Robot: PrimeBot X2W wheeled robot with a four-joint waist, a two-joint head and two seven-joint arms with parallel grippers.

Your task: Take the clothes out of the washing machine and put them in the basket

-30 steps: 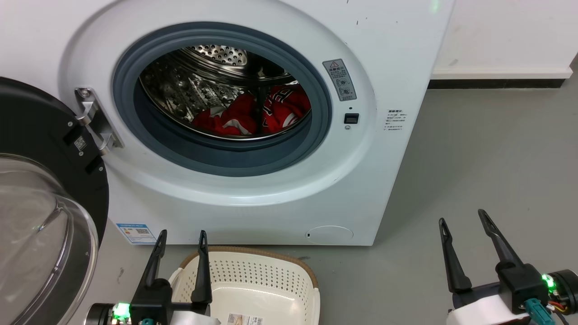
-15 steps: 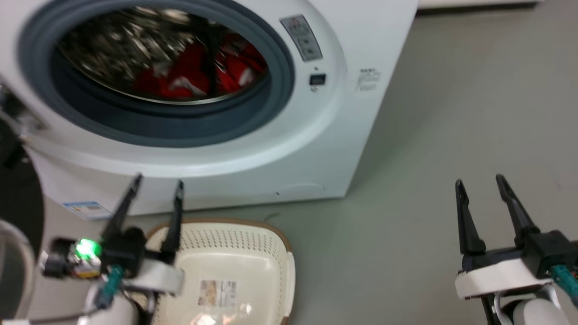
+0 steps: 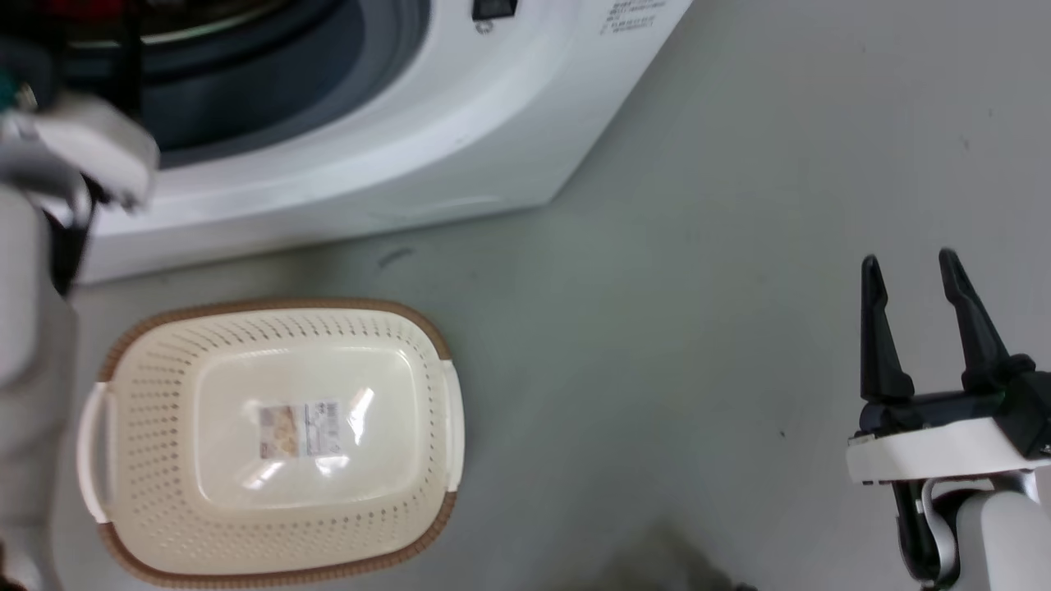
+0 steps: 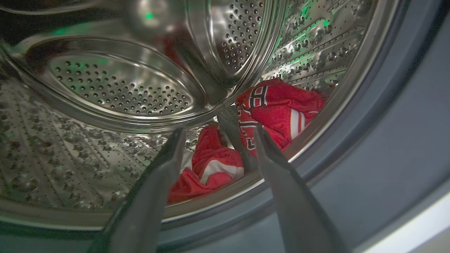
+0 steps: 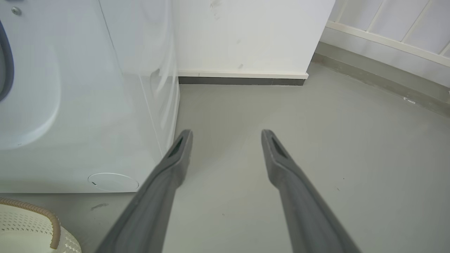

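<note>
The clothes [image 4: 277, 116], two red bunches, lie low in the drum [image 4: 116, 91] of the one washing machine [image 3: 369, 164], just beyond the left tool [image 4: 219, 130], which points into the porthole, fingers spread. One basket [image 3: 271, 305] sits on the floor [image 3: 657, 328] nearer. The right tool [image 3: 908, 258], also spread, hovers far right.

Clothes [image 4: 277, 112] inside washing machine [image 3: 410, 156]; basket [image 3: 164, 345] before it
</note>
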